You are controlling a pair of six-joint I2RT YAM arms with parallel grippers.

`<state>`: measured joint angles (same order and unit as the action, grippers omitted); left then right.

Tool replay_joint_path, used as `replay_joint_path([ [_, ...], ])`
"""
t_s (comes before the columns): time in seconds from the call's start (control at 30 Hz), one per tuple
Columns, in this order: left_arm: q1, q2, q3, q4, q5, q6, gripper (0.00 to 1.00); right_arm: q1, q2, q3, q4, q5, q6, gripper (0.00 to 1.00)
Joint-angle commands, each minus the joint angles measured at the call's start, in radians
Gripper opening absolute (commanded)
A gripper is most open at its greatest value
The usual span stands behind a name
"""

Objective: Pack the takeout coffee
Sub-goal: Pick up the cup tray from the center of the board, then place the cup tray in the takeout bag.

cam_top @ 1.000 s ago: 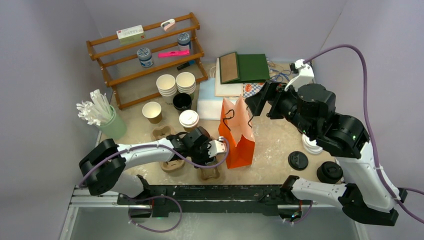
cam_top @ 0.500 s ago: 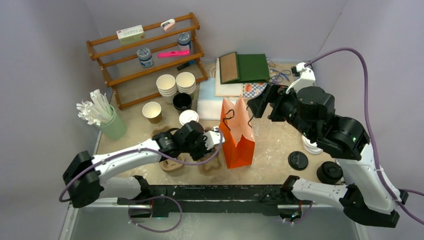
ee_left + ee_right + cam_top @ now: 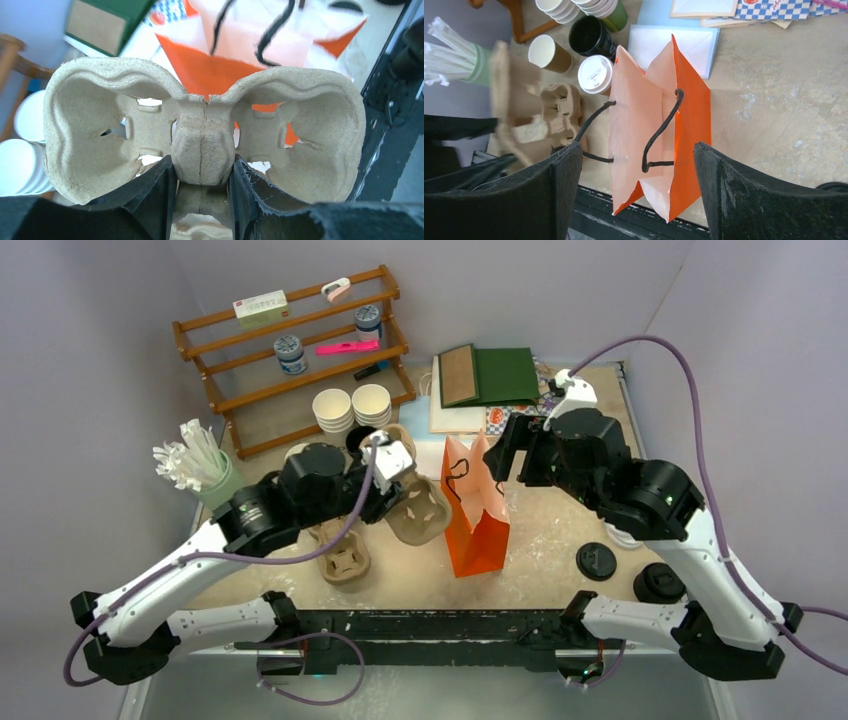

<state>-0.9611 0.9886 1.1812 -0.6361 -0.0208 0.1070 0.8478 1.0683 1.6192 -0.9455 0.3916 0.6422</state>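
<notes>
Small brown kraft-paper cup with a round white plastic lid [image 3: 595, 74]: upright on the beige speckled worktop [image 3: 560, 520], outside the upright orange paper bag with black cord handles [image 3: 689, 125], just beside the bag's wall on the side toward the left arm. Glossy black cup [image 3: 591, 35] stands just behind the lidded cup. Second brown kraft-paper cup [image 3: 546, 52], unlidded, pale inside with a white rim: upright on the worktop near the black cup, apart from the bag. In the top view the lidded cup is hidden under the left arm. Bag mouth is open, handles standing up. Left gripper [image 3: 202, 165]: pinching the central ridge of a grey-brown moulded-pulp two-cup carrier [image 3: 205, 125], one black finger [image 3: 160, 190] on each side of the ridge. The carrier is clear of the worktop and tilted, between the cups and the bag and near the bag's upper edge in the top view. Right gripper [image 3: 638, 150]: spread wide, gripping nothing, above the bag, with one finger to each side of it in the wrist view. Second moulded-pulp carrier [image 3: 345, 562] lies flat on the worktop, nearer the arm bases. Two stacks of plain white paper cups [image 3: 352, 405] stand behind the black cup, in front of a wooden shelf rack [image 3: 290, 350]. Pale green tumbler of white sticks [image 3: 205, 475] stands at the left edge. Two round black lids [image 3: 596, 562] lie right of the bag.
</notes>
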Motion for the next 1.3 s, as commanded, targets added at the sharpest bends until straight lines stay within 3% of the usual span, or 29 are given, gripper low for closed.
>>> replay_joint_path([
  [0.0, 0.005, -0.038, 0.158, -0.078, -0.074, -0.01, 0.39, 0.002, 0.036, -0.006, -0.029, -0.015, 0.016, 0.81],
  [0.1, 0.005, -0.045, 0.255, -0.072, -0.095, 0.012, 0.4, 0.003, 0.063, -0.006, -0.046, -0.008, 0.027, 0.76],
  [0.33, 0.005, 0.097, 0.447, 0.016, 0.054, 0.075, 0.39, 0.003, 0.056, -0.02, -0.056, 0.016, 0.041, 0.6],
  [0.57, 0.005, 0.274, 0.49, 0.227, 0.193, 0.085, 0.39, 0.003, 0.029, -0.019, -0.074, 0.068, 0.041, 0.57],
  [0.63, 0.005, 0.311, 0.487, 0.318, 0.244, 0.041, 0.39, 0.003, 0.024, -0.014, -0.081, 0.087, 0.046, 0.51],
  [0.83, 0.005, 0.317, 0.405, 0.463, 0.36, -0.128, 0.39, 0.004, 0.027, -0.007, -0.091, 0.128, 0.055, 0.22],
  [1.27, 0.046, 0.326, 0.265, 0.57, 0.515, -0.417, 0.41, 0.002, -0.06, -0.101, 0.009, 0.157, 0.05, 0.09],
])
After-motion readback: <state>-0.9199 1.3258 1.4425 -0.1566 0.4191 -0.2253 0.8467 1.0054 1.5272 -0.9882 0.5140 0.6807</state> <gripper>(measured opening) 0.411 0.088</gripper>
